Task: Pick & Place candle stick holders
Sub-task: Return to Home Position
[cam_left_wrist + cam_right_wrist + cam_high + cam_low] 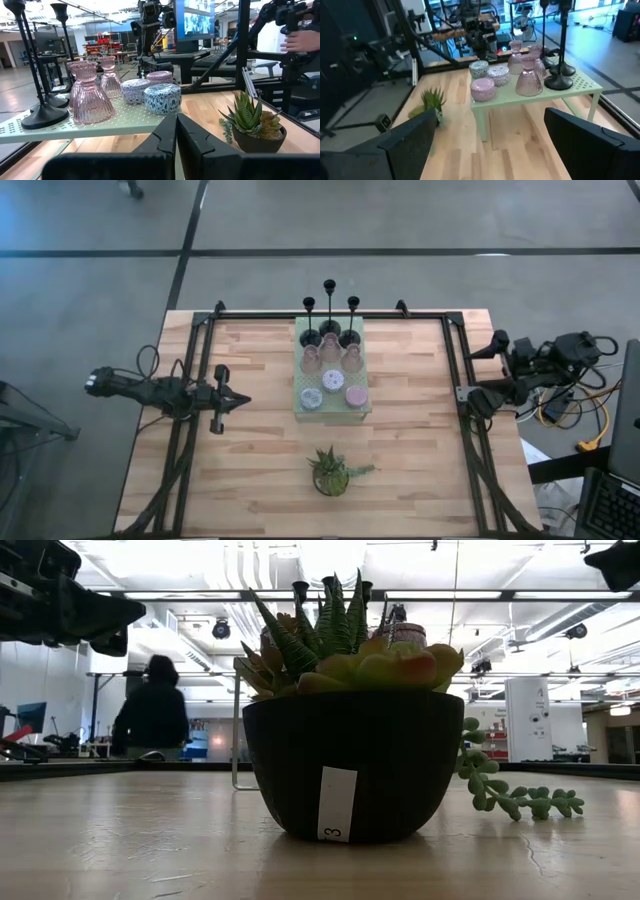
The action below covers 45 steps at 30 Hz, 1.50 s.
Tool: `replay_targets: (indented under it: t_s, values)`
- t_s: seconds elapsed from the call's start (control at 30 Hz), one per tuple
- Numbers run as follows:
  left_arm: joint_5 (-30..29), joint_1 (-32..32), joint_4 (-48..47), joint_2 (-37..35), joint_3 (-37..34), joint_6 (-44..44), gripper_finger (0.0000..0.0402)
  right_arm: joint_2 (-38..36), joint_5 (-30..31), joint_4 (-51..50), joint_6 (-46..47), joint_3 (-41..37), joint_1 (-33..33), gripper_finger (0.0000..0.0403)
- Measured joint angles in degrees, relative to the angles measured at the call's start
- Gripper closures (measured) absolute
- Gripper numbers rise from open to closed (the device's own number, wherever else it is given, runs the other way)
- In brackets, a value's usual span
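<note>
Shelf [299, 408], pale green and perforated, stands mid-surface toward the far edge. It carries every candle piece. Three black sticks [329, 308] stand at its far end. Three pink glass holders [331, 352] sit in a row just in front of them. Three round cups [333, 379] sit at the near end, one centred and two nearer the corners. All are upright.

Your left hand [238, 401] hovers over the wooden surface [260, 470] left of the shelf. It is apart from the shelf and points toward it. Its fingers are pressed together with nothing between them.

Your right hand [490, 114] sits at the right edge of the surface by the frame rail, well clear of the shelf. Its fingers are spread wide and empty.

Potted plant [330, 470] stands near the front edge, well apart from the shelf, with one trailing stem lying on the surface beside it. In the low view the plant fills the frame, and a person [152, 710] stands in the room behind.
</note>
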Motion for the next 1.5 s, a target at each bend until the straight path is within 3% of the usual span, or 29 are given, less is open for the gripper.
replay_targets:
  t_s: [0.13,0.27,0.33,0.4,0.57,0.73,1.0,1.17,1.5]
  values:
    - [0.0,0.0,0.02,0.0,0.0,-0.01,0.0385,-0.08,0.44,6.1,2.59,0.28,-0.02,0.0037]
    - [0.0,0.0,0.02,0.01,0.02,0.0,0.0384,0.33,1.91,32.77,-9.37,-2.07,-0.38,0.0037]
    - [0.0,0.01,0.02,0.01,0.02,0.01,0.0383,2.28,-4.31,43.59,-20.32,-4.02,-1.37,0.0037]
    - [-0.02,0.02,0.04,-0.01,0.02,0.01,0.0384,5.2,-11.68,47.3,-27.24,-6.6,-2.69,0.0037]
    - [-0.07,0.0,0.24,0.01,0.04,-0.01,0.0385,12.93,-14.5,55.11,-24.17,-16.1,-7.02,0.0037]
    - [-0.13,0.01,0.33,0.01,0.04,0.01,0.0384,14.03,-15.01,65.9,-19.0,-28.47,-11.41,0.0037]
    - [-0.11,0.01,0.37,0.01,0.04,0.01,0.0383,6.34,-15.19,68.96,-17.43,-40.97,-13.93,0.0037]
    - [-0.09,0.02,0.38,0.01,0.04,0.01,0.0385,2.9,-15.2,67.29,-20.86,-43.32,-17.94,0.0037]
    - [0.01,0.01,0.39,0.01,0.04,0.0,0.0385,-1.85,-15.27,61.97,-17.91,-47.38,-21.82,0.0037]
